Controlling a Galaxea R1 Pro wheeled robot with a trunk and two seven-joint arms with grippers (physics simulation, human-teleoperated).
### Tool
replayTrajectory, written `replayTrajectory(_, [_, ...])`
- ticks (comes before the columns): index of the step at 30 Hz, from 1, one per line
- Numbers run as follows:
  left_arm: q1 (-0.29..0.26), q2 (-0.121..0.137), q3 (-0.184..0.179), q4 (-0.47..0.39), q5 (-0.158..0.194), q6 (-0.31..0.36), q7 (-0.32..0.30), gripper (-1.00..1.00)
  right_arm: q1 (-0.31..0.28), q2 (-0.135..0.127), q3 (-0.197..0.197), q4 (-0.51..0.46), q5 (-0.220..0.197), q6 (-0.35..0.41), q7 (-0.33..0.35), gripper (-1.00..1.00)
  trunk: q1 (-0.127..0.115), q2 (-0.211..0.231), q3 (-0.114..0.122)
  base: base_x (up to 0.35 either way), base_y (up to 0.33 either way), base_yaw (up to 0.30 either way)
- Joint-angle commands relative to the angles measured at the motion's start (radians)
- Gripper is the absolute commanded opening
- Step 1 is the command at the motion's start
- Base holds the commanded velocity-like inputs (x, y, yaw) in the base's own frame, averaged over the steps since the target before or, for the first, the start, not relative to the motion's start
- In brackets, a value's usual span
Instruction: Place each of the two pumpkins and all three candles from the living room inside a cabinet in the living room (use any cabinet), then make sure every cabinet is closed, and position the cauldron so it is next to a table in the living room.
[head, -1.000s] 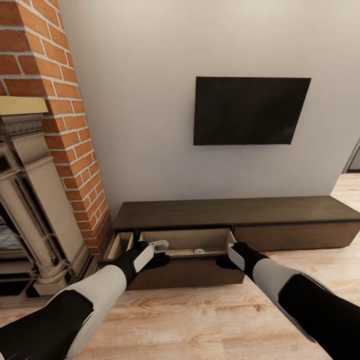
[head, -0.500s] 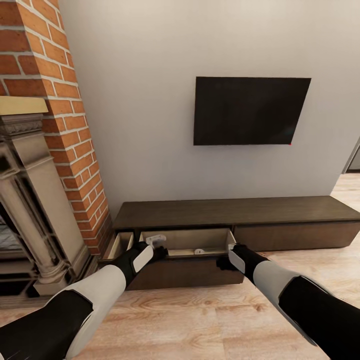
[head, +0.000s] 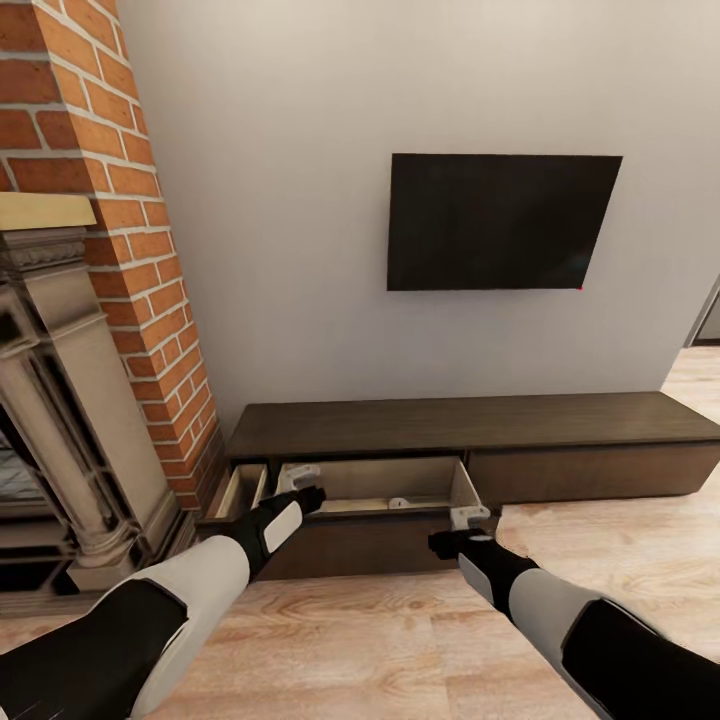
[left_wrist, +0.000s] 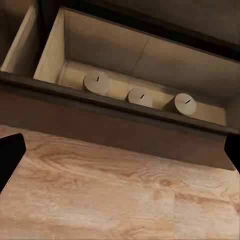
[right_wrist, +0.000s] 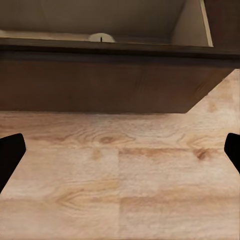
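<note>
The long, low dark-brown cabinet (head: 470, 425) stands against the white wall under a black television (head: 503, 221), with a brick fireplace (head: 95, 300) to its left. Its left drawer (head: 370, 490) is pulled out over the wooden floor (head: 400, 640), pale inside. In the left wrist view three tan candles lie in a row along the drawer's bottom: one (left_wrist: 97, 82), a second (left_wrist: 140, 97) and a third (left_wrist: 183, 104), each apart from the next. The left gripper (head: 300, 478) hangs at the drawer's front left edge, and the right gripper (head: 462, 522) is just outside the drawer's right front corner. Both grippers are spread wide and hold nothing; each wrist view shows dark fingertips (left_wrist: 10, 155) (right_wrist: 10, 155) at opposite edges with bare floor between.
</note>
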Motion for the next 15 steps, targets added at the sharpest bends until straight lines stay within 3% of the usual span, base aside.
replayTrajectory(1, [0.000,0.000,-0.008,0.015,0.007,-0.032,0.006,1.00,0.010,0.001,0.008,-0.002,-0.004,-0.015,-0.002,1.00,0.004,-0.008,-0.004,0.000,0.000,0.000])
replayTrajectory(6, [0.008,-0.001,-0.008,0.090,0.008,-0.177,0.004,1.00,0.056,0.016,0.009,-0.003,0.001,-0.115,0.005,1.00,0.023,-0.043,-0.020,0.000,0.000,0.000])
replayTrajectory(15, [0.019,-0.001,-0.008,0.102,0.008,-0.221,0.005,1.00,0.073,0.020,0.009,-0.004,0.001,-0.187,0.017,1.00,0.057,-0.106,-0.048,0.000,0.000,0.000])
